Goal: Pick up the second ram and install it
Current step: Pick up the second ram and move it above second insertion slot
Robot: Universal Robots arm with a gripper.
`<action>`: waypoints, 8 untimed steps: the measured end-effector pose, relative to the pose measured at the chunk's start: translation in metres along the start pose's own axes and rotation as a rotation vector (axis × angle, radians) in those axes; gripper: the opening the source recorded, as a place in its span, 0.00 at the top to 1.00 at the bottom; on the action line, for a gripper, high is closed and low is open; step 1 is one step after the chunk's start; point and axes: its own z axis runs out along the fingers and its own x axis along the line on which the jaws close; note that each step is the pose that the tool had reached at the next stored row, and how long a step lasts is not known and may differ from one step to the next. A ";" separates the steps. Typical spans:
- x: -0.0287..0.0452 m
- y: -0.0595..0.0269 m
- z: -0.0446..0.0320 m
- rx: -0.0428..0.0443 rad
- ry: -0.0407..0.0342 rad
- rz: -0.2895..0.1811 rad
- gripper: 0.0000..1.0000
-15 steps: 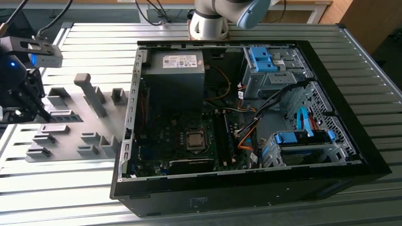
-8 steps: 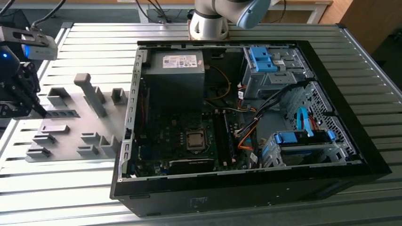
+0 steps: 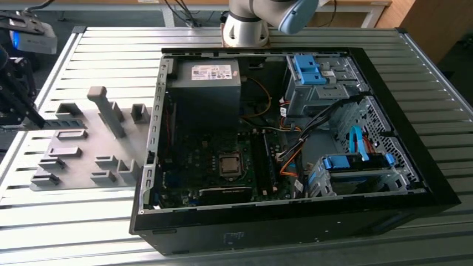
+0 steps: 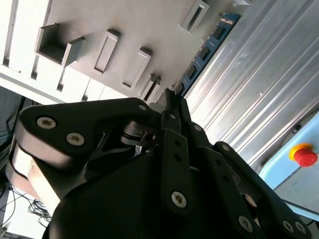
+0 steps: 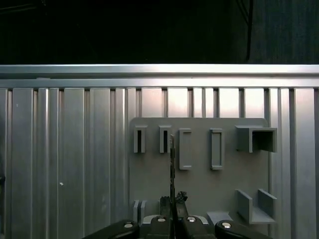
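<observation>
Standing by the slatted metal table point(image 3: 111, 55), I see the gripper point(image 3: 30, 117) down at the grey holder plate point(image 3: 88, 149), at the plate's edge on the exterior view's left. Its fingers point(image 5: 180, 198) are clenched on the second ram point(image 3: 65, 123), a thin blue stick with dark chips, and they seem to grasp it near one end. In the first wrist view the ram point(image 5: 172, 164) shows edge-on as a narrow line running from the gripper point(image 5: 173, 201) out over the plate point(image 5: 199, 184), toward the row of upright slots there. In the second wrist view the gripper point(image 4: 169, 99) points at the plate point(image 4: 139, 25), and the ram point(image 4: 204, 50) stretches away from the fingertips along the plate's border, where the grey surface meets the table's ridges. I cannot tell whether the stick is clear of the plate or resting on it. Across the plate stand small rectangular pockets, brackets and one taller post point(image 3: 107, 111). Just beside the plate, on the exterior view's right of it, lies the open black computer case point(image 3: 258, 227) with its motherboard point(image 3: 221, 160) facing up and bright blue drive-bay latches point(image 3: 307, 69) along its far side from the plate. The arm's base point(image 3: 247, 27) stands behind the case, well apart from the plate.
</observation>
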 end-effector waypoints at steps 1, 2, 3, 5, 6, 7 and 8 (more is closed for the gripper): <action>-0.0002 0.0000 -0.0038 0.0002 -0.0001 0.000 0.86; -0.0003 0.0001 -0.0078 0.0002 -0.0001 0.000 0.86; -0.0004 0.0001 -0.0120 0.0001 -0.0001 0.000 0.86; -0.0007 0.0001 -0.0210 0.0001 -0.0001 0.000 0.86; -0.0009 0.0002 -0.0255 0.0001 0.0000 0.000 0.86; -0.0010 0.0002 -0.0299 0.0002 -0.0001 0.000 0.86; -0.0011 0.0002 -0.0348 0.0000 -0.0001 0.000 0.86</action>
